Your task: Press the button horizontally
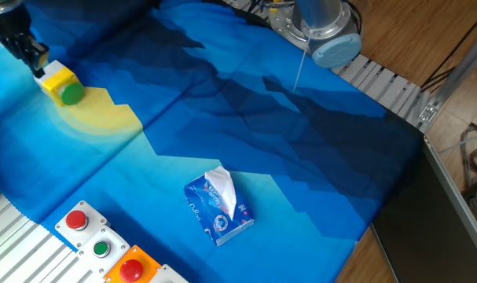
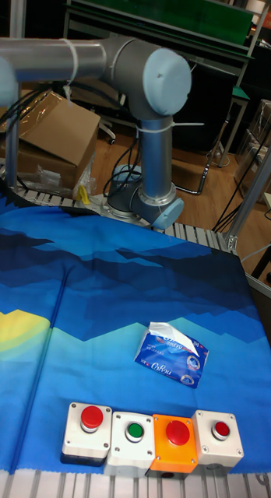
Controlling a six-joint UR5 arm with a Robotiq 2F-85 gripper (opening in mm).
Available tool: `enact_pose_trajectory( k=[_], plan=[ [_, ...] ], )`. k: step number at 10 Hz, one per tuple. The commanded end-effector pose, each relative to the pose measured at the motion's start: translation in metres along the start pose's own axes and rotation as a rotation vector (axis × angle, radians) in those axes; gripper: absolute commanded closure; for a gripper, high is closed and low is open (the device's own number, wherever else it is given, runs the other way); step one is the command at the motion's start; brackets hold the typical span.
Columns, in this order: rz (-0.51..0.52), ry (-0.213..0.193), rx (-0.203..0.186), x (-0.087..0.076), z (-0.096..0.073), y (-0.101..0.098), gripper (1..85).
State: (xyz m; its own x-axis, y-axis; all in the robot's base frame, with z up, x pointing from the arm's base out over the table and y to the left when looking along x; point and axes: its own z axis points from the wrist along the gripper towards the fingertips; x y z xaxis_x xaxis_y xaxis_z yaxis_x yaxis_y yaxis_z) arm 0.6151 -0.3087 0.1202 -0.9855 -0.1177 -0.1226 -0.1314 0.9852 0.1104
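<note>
Blue landscape-print cloth (image 1: 222, 118) covering the table. Grey UR5 arm (image 2: 151, 78). Blue tissue pack (image 1: 218, 208), far from the black two-finger gripper (image 1: 35, 63); fingers closed. Small yellow cube-like box (image 1: 56, 77), touching or just beside the fingertips, green round button (image 1: 71, 93) on its opposite side. Advice: approach the button face, push level.

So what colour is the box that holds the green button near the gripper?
Yellow box, clearest in the fixed view.
</note>
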Motion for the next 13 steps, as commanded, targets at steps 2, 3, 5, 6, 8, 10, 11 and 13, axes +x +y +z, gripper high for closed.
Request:
enact_pose_trajectory(
  k=[2, 3, 5, 6, 8, 10, 11, 13],
  plan=[
    [0.145, 0.036, 0.015, -0.006, -0.033, 0.108, 84.7],
    [0.172, 0.042, 0.02, -0.012, -0.046, 0.141, 84.7],
    [0.194, 0.011, 0.04, -0.023, -0.061, 0.197, 84.7],
    [0.189, -0.008, 0.013, -0.025, -0.056, 0.206, 84.7],
    [0.143, 0.002, 0.083, -0.025, -0.043, 0.174, 84.7],
    [0.053, 0.026, 0.07, -0.026, -0.037, 0.153, 84.7],
    [-0.015, 0.026, 0.06, -0.027, -0.037, 0.156, 84.7],
    [-0.146, 0.007, -0.005, -0.032, -0.037, 0.173, 84.7]
  ],
)
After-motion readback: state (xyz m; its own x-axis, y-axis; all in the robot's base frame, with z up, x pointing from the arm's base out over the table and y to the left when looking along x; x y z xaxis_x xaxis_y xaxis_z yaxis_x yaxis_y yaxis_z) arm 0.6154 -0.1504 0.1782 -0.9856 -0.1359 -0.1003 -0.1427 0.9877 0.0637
